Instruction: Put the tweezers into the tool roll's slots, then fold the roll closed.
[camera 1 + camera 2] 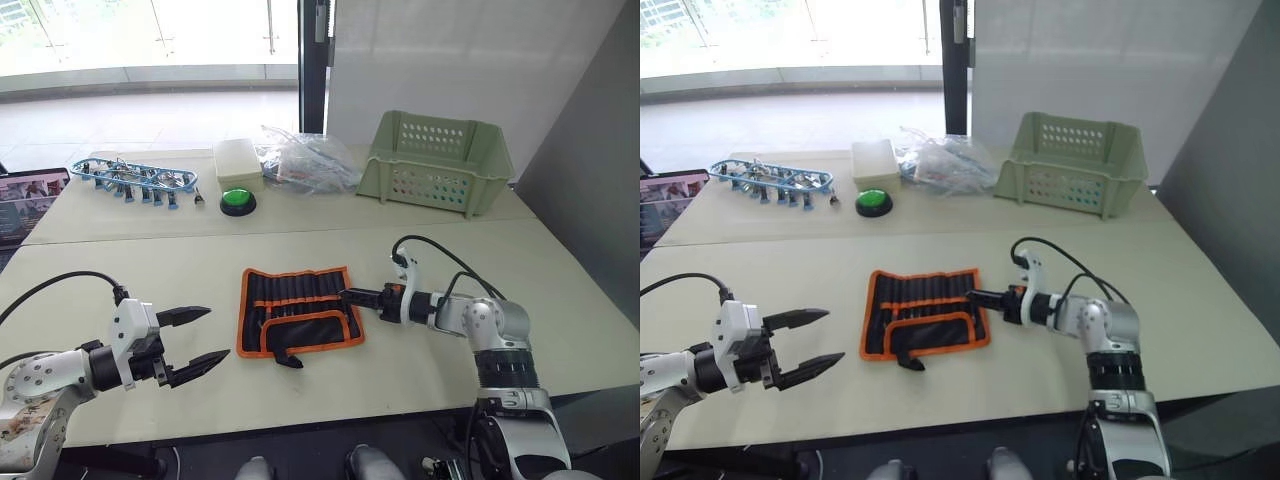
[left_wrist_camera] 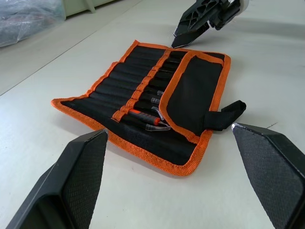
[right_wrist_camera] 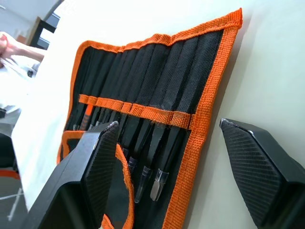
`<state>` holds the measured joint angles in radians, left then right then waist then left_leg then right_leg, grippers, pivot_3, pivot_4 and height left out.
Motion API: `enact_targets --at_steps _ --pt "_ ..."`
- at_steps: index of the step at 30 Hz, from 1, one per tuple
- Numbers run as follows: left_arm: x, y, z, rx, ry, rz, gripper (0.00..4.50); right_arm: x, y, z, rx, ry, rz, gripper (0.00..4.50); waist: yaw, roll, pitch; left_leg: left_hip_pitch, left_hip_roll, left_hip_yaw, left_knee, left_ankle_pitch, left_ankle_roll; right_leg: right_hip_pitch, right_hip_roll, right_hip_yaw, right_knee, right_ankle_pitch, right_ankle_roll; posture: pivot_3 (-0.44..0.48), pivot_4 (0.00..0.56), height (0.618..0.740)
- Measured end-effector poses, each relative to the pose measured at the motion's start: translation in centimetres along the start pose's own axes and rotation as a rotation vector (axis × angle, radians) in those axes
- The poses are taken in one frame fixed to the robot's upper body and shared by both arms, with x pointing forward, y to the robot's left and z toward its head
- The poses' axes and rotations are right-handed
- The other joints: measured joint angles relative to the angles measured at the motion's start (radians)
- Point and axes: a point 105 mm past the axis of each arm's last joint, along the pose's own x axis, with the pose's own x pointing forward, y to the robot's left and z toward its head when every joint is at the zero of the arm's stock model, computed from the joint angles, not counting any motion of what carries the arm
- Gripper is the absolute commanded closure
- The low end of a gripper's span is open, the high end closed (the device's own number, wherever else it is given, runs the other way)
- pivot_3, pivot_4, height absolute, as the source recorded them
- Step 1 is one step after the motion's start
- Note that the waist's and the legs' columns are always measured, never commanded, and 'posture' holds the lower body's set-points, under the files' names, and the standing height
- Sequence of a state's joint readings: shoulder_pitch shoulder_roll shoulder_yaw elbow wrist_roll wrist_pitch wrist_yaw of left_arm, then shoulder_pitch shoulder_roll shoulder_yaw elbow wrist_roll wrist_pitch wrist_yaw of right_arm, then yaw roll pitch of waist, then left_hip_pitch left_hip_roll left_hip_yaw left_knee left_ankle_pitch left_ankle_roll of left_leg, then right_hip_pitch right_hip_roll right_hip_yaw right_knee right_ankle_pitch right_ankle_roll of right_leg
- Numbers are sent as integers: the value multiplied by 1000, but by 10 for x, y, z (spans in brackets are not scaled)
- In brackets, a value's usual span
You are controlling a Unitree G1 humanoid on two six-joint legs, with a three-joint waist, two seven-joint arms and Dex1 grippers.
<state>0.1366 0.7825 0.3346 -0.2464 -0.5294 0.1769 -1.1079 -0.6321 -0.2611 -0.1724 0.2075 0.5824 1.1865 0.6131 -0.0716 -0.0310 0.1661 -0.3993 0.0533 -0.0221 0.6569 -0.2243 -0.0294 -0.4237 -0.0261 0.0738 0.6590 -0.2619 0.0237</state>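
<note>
now the left gripper (image 1: 190, 340) hovers nearest, low over the table (image 1: 150, 270), its two black fingers spread wide and holding nothing. just beyond it the tool roll (image 1: 298, 310) lies open and flat, the lower flap already turned up over part of it and the black strap (image 1: 285, 357) sticking out at the near edge. the tweezers (image 3: 152, 164) seem to sit in the slots (image 3: 157, 95) already, with their tips showing below the orange band. the right gripper (image 1: 975, 296) is at the right edge of the roll, fingers apart around the orange edging, not yet pinching anything. the step in hand is probably the fold: it should take only the edge, lift little, and carry it across slowly so the tweezers do not slide out. farther back stand a green button (image 1: 238, 201), a blue clip hanger and a pale green basket (image 1: 435, 160).
</note>
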Motion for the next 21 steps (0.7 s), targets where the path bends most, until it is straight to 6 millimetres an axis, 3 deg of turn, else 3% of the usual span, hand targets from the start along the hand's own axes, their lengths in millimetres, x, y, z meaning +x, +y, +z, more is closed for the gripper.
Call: enact_targets --at_steps 13,16,21 --pt "2 4 1 0 -9 11 79 5 9 -4 93 -4 51 906 0 0 0 0 0 0 -6 0 0 -1 0 0 -2 0 0 0 150 725" --pt "2 5 0 -3 -9 12 0 4 8 -4 96 -4 45 1655 1 0 0 0 0 0 -7 0 0 -2 0 0 -2 0 0 0 150 725" --pt "5 5 2 6 -9 4 0 4 5 -7 94 10 26 3422 2 0 0 -1 -1 0 -7 0 0 -2 -1 0 -3 0 -1 0 150 725"
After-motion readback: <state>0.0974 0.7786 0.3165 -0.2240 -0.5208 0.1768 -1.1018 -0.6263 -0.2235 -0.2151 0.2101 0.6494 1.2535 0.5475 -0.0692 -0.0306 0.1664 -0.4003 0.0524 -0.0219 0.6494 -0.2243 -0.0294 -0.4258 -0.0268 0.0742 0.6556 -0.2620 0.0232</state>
